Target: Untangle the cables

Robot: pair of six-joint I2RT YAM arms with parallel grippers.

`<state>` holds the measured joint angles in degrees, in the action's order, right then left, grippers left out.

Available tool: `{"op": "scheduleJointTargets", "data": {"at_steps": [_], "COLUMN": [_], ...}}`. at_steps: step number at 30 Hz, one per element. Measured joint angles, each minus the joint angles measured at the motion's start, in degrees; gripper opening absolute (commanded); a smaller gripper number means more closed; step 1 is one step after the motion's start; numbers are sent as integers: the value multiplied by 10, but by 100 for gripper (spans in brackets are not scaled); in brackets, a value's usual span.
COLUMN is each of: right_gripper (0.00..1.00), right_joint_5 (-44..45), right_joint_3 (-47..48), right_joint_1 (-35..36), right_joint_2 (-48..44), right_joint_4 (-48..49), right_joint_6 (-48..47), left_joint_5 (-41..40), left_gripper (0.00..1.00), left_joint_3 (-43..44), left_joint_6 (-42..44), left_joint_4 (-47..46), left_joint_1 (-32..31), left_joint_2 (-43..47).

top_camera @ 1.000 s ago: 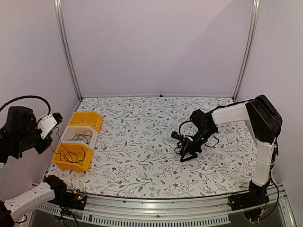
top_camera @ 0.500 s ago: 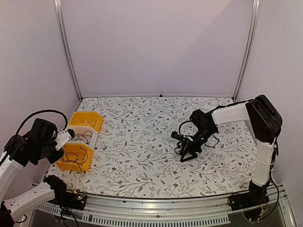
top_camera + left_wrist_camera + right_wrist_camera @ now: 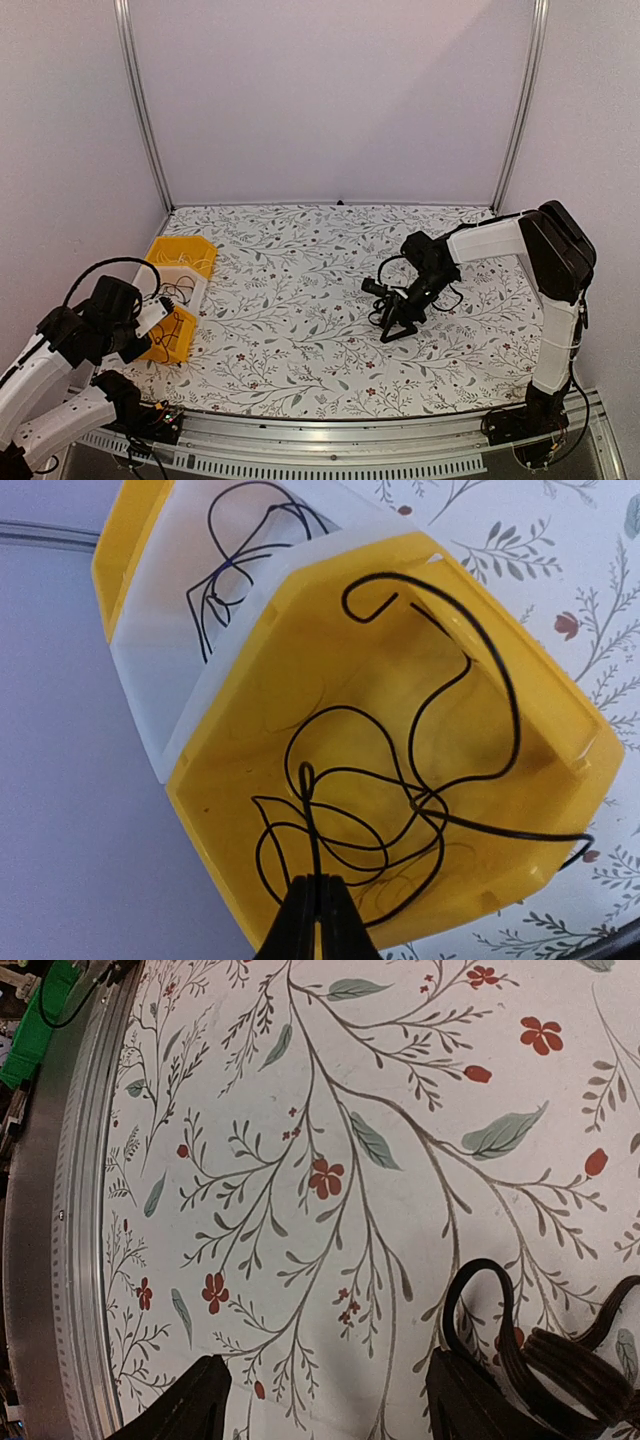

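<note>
Thin black cables (image 3: 400,810) lie looped in the near yellow bin (image 3: 560,710). One strand rises from that heap into the tips of my left gripper (image 3: 319,885), which is shut on it just above the bin. From above, the left gripper (image 3: 160,325) hangs over the near yellow bin (image 3: 182,345) at the table's left edge. More thin cable (image 3: 240,570) sits in the white bin (image 3: 170,680). My right gripper (image 3: 328,1365) stands open low over the patterned table with nothing between its fingers, and it shows mid-right (image 3: 398,332) in the top view.
A third bin, yellow (image 3: 185,250), ends the row behind the white bin (image 3: 160,280). A thick ribbed black cable loop (image 3: 565,1365) lies right beside my right gripper's right finger (image 3: 465,1395). The table's metal front rail (image 3: 60,1210) runs along the left of the right wrist view.
My left arm has come down and forward from high at the left to just over the near yellow bin, carrying the cable strand. The right arm has not moved.
</note>
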<state>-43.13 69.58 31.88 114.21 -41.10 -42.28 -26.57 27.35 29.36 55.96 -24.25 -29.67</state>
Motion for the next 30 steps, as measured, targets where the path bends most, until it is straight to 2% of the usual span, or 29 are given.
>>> {"op": "scheduleJointTargets", "data": {"at_steps": [3,6,10,13,15,18,25,30], "right_gripper": [72,72,72,72,72,72,72,72], "right_joint_5": [0,0,0,0,0,0,-1,2], "right_joint_3": [0,0,0,0,0,0,1,11], "right_joint_1": [0,0,0,0,0,0,0,2], "right_joint_2": [0,1,1,1,1,1,2,4], "right_joint_4": [0,0,0,0,0,0,-1,-12], "right_joint_6": [0,0,-2,-2,-2,-2,-3,-4], "left_joint_5": [2,2,16,42,61,96,158,162], "left_gripper": [23,40,71,79,78,71,50,48], "left_joint_3": [-3,7,79,170,209,246,252,266], "left_joint_6": [1,-3,-9,-21,-25,-44,-98,-139], "left_joint_4": [-9,-12,-1,8,12,25,58,24], "left_joint_1": [0,0,1,1,1,1,0,-38], "left_joint_2": [14,10,-24,-69,-96,-139,-211,-246]}}
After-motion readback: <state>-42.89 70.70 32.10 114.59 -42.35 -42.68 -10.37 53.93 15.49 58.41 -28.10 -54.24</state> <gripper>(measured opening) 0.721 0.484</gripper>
